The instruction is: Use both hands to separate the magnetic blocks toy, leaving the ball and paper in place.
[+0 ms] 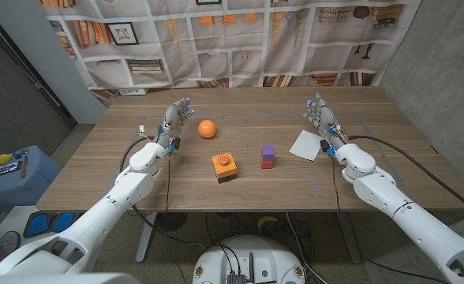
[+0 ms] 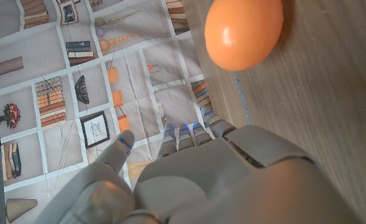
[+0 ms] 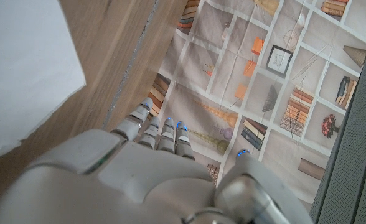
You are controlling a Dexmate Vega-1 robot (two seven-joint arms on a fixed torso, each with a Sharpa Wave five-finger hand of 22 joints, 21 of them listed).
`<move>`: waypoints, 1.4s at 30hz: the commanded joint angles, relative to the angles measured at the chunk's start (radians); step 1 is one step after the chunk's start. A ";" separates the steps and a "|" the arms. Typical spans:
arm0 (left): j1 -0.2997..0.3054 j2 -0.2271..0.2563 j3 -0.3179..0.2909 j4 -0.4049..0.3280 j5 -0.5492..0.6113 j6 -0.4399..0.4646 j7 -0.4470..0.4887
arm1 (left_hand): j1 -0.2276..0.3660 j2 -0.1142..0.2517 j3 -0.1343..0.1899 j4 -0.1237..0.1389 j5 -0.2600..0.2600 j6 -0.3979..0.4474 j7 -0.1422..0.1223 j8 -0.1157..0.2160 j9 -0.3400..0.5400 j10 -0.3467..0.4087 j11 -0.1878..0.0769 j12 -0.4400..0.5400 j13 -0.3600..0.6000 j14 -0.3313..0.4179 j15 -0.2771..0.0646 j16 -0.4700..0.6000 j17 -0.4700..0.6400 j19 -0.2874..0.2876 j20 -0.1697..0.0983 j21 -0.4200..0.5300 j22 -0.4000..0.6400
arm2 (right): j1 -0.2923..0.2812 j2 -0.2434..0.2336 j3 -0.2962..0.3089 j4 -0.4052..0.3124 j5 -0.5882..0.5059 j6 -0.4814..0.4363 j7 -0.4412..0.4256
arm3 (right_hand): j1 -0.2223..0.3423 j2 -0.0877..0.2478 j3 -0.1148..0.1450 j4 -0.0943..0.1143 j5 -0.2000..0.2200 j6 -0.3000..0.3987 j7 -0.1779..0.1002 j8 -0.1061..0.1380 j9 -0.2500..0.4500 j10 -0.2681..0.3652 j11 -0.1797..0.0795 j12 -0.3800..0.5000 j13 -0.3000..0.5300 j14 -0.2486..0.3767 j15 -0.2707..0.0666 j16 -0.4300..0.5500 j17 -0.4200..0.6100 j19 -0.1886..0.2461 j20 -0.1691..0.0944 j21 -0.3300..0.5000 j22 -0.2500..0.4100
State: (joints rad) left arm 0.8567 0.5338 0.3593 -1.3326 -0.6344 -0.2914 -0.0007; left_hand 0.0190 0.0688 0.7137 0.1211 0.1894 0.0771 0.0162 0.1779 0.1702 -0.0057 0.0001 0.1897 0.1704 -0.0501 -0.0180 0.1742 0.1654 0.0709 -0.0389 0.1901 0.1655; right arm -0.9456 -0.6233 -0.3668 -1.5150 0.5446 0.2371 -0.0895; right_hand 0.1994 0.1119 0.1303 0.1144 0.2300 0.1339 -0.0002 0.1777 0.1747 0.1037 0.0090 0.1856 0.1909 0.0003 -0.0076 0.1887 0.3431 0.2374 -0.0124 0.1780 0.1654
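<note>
The separating had not yet begun. The magnetic blocks toy (image 1: 267,156), purple on red, stood joined near the middle of the desk (image 1: 390,177), untouched, with an orange box with a red button (image 1: 224,167) at its 9 o'clock. The left hand (image 1: 174,120) waited with fingers spread and empty, the ball (image 1: 207,128) just beside it at 3 o'clock. The right hand (image 1: 323,118), likewise spread and holding nothing, stood at the paper's (image 1: 305,145) 1 o'clock. Judging from this, both hands would next need to reach inward to the toy, one gripping each block, steering clear of ball and paper.
</note>
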 commanded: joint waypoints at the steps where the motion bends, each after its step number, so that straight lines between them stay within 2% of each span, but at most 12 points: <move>1: 0.041 0.030 -0.019 -0.070 0.007 0.022 0.042 | 0.004 0.083 0.003 -0.005 0.005 0.004 -0.002 0.003 0.003 -0.003 -0.003 0.004 0.004 0.003 0.002 0.004 0.002 0.008 -0.038 0.005 0.005 | -0.048 -0.085 -0.003 -0.130 -0.114 -0.081 -0.074 | 0.012 -0.012 0.004 -0.012 0.007 -0.002 -0.006 0.005 0.002 0.010 0.003 0.006 0.002 0.001 -0.007 0.006 -0.001 -0.001 -0.009 0.004 0.002; 8: 0.054 0.038 -0.027 -0.085 0.009 0.027 0.057 | 0.005 0.082 0.005 -0.010 0.005 0.001 -0.009 0.002 0.003 0.005 -0.010 0.006 0.003 0.012 0.000 0.006 0.001 0.010 -0.037 0.006 0.005 | -0.064 -0.113 -0.009 -0.174 -0.182 -0.078 -0.091 | 0.022 -0.018 0.006 -0.024 0.007 0.000 -0.014 0.007 0.002 0.010 -0.001 0.007 0.001 0.002 -0.013 0.006 -0.010 -0.019 -0.012 0.000 0.002; 13: 0.059 0.040 -0.034 -0.087 0.002 0.028 0.060 | 0.007 0.081 0.006 -0.016 0.005 -0.001 -0.013 0.001 0.003 0.016 -0.014 0.008 0.003 0.023 -0.011 0.007 0.001 0.010 -0.031 0.005 0.005 | -0.081 -0.145 -0.010 -0.227 -0.230 -0.112 -0.107 | 0.029 -0.021 0.008 -0.033 0.007 0.001 -0.020 0.007 0.002 0.009 -0.008 0.006 0.000 0.006 -0.015 0.006 -0.016 -0.029 -0.014 -0.002 0.002; 16: 0.061 0.044 -0.036 -0.088 -0.001 0.033 0.062 | 0.007 0.080 0.006 -0.017 0.004 0.000 -0.017 0.002 0.003 0.018 -0.015 0.007 0.003 0.026 -0.014 0.007 0.001 0.012 -0.019 0.005 0.005 | -0.090 -0.180 -0.012 -0.280 -0.268 -0.173 -0.119 | 0.037 -0.022 0.011 -0.041 0.006 0.000 -0.028 0.008 0.002 0.008 -0.003 0.006 0.000 0.005 -0.013 0.006 -0.021 -0.033 -0.014 -0.001 0.001; 21: 0.063 0.051 -0.038 -0.093 -0.002 0.044 0.063 | 0.007 0.079 0.006 -0.020 0.004 -0.001 -0.017 0.002 0.003 0.022 -0.017 0.008 0.003 0.029 -0.016 0.007 0.001 0.014 -0.018 0.006 0.005 | -0.112 -0.221 -0.008 -0.347 -0.320 -0.230 -0.136 | 0.048 -0.024 0.015 -0.052 0.005 -0.001 -0.037 0.008 0.002 0.003 0.000 0.005 -0.001 0.002 -0.007 0.005 -0.027 -0.039 -0.012 -0.001 0.001; 33: 0.051 0.051 -0.037 -0.077 -0.003 0.044 0.052 | 0.006 0.078 0.007 -0.023 0.003 0.003 -0.017 0.003 0.003 0.028 -0.022 0.007 0.002 0.032 -0.016 0.006 0.001 0.014 -0.018 0.005 0.006 | -0.150 -0.279 -0.011 -0.458 -0.450 -0.322 -0.174 | 0.065 -0.030 0.020 -0.070 0.002 -0.003 -0.046 0.009 0.003 -0.003 -0.001 0.003 -0.001 0.000 -0.004 0.004 -0.037 -0.041 -0.011 0.001 0.001; 42: 0.060 0.057 -0.042 -0.086 -0.007 0.053 0.060 | 0.005 0.077 0.007 -0.025 0.003 0.006 -0.017 0.004 0.003 0.030 -0.024 0.007 0.002 0.036 -0.014 0.006 0.002 0.016 -0.018 0.005 0.006 | -0.154 -0.322 -0.036 -0.564 -0.567 -0.473 -0.174 | 0.081 -0.034 0.024 -0.086 -0.001 -0.003 -0.052 0.010 0.003 -0.010 -0.002 0.003 -0.001 -0.004 -0.004 0.003 -0.044 -0.051 -0.014 0.000 0.001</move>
State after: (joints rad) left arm 0.9118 0.5849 0.3225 -1.4149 -0.6370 -0.2459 0.0557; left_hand 0.0229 0.0727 0.7188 0.1015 0.1893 0.0770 -0.0021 0.1778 0.1699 0.0159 -0.0215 0.1897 0.1701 -0.0194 -0.0304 0.1781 0.1655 0.0742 -0.0362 0.1900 0.1671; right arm -1.0843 -0.8916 -0.3838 -1.9647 0.1016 -0.0965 -0.2555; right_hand 0.2612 0.0792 0.1535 0.0359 0.2299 0.1265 -0.0470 0.1817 0.1743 0.1002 0.0095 0.1856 0.1908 0.0035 -0.0106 0.1886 0.2997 0.1936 -0.0263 0.1780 0.1629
